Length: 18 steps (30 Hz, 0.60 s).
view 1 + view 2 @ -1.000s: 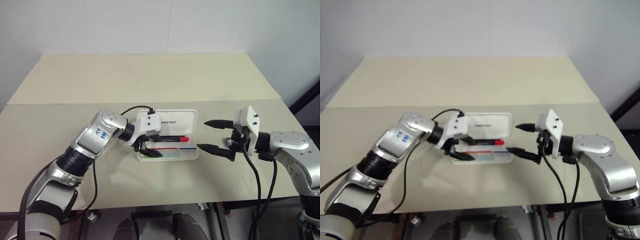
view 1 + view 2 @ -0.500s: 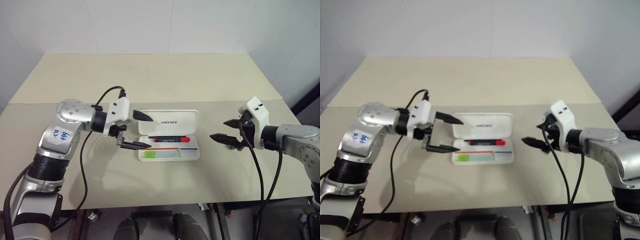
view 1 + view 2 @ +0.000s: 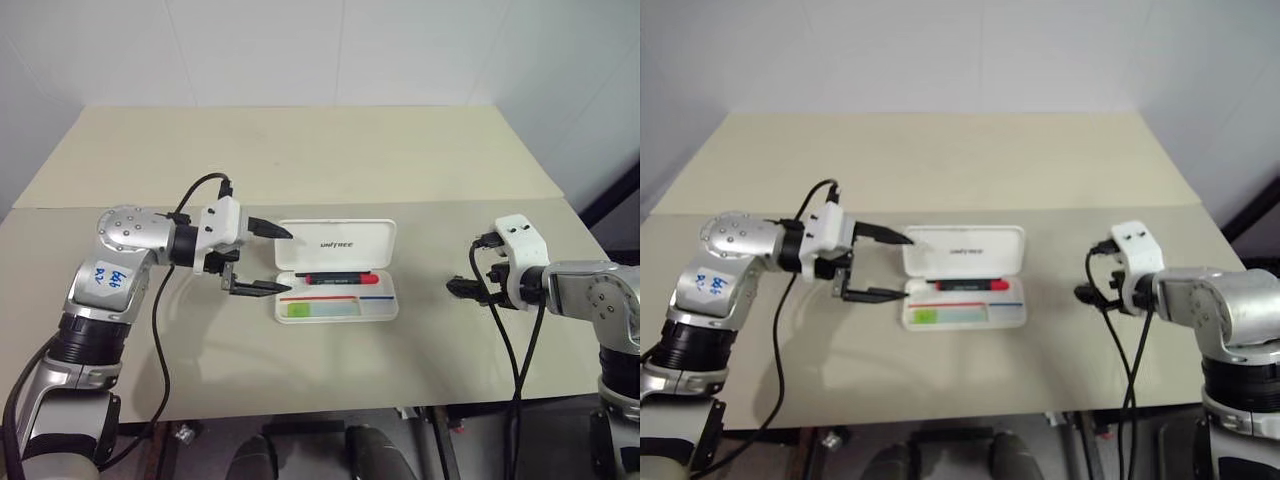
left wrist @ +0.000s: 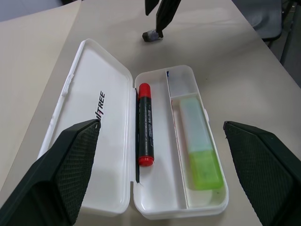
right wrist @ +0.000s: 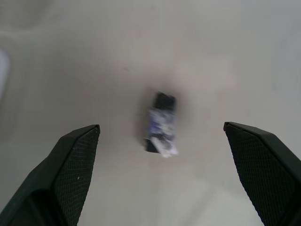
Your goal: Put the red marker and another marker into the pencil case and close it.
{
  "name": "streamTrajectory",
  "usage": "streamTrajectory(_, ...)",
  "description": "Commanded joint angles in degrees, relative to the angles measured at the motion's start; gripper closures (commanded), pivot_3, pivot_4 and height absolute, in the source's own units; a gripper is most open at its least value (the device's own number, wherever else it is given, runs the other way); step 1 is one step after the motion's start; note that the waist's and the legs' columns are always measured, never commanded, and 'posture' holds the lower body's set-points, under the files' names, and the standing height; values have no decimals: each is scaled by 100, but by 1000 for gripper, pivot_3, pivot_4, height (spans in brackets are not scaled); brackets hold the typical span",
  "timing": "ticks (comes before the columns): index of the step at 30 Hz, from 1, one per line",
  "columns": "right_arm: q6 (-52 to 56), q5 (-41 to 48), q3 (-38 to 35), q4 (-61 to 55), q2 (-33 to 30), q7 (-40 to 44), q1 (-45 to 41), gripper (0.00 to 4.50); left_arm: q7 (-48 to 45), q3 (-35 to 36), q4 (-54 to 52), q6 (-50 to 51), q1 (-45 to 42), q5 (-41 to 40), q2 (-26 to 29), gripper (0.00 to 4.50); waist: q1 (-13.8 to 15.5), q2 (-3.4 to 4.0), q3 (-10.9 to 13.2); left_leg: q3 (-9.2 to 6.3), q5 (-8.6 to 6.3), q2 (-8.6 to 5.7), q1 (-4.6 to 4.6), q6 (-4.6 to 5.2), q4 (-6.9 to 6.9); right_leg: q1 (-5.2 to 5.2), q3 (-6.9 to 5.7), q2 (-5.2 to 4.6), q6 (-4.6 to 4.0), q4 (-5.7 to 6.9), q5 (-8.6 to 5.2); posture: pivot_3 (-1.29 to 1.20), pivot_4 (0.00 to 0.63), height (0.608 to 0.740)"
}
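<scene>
The white pencil case lies open at the table's middle, lid laid flat on the far side. The red marker rests in the tray's back channel, its black barrel and red cap clear in the left wrist view. The light-green highlighter lies in the front compartment. My left gripper hovers open just left of the case, pointing at it and holding nothing. To the right of the case, my right gripper is open and tilted down toward the table.
A small dark stub lies on the table under the right gripper, between its fingers; it also shows in the left wrist view. A seam runs across the tabletop behind the case. A wall stands behind the table.
The left gripper has drawn back leftward out of the case's tray and opened wide. The right gripper has swung away to the right and tipped its fingers down toward the table.
</scene>
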Motion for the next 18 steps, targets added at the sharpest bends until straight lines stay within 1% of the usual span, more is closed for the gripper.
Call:
streamTrajectory(1,-65,-100,-101,95,-30,-16,-102,15,27,127,-275,23,51,-131,105,34,0,0,0,0,0,0,0,0,0,0,0,0,0,0,0,0,150,740)
streamTrajectory(11,-403,-271,220,788,341,-10,-346,15,252,288,-678,281,309,-240,229,34,-8,0,0,1,0,0,-1,1,1,1,2,0,2,-5,1,0,150,740)
streamTrajectory(14,-510,-343,418,973,264,35,-293,575,331,340,-798,346,378,-271,268,0,-11,0,0,1,-1,0,-2,2,-1,1,2,0,3,-11,1,0,150,740)
streamTrajectory(16,-626,-380,532,1079,167,110,-265,1230,377,377,-856,389,402,-296,299,0,-12,-1,0,1,-2,0,-2,3,-1,2,1,0,3,-15,2,0,150,740)
streamTrajectory(18,-722,-406,595,1162,108,170,-259,1989,404,411,-886,398,440,-308,332,0,-16,-2,-1,2,-2,0,-1,3,0,6,2,0,5,-19,3,0,150,740)
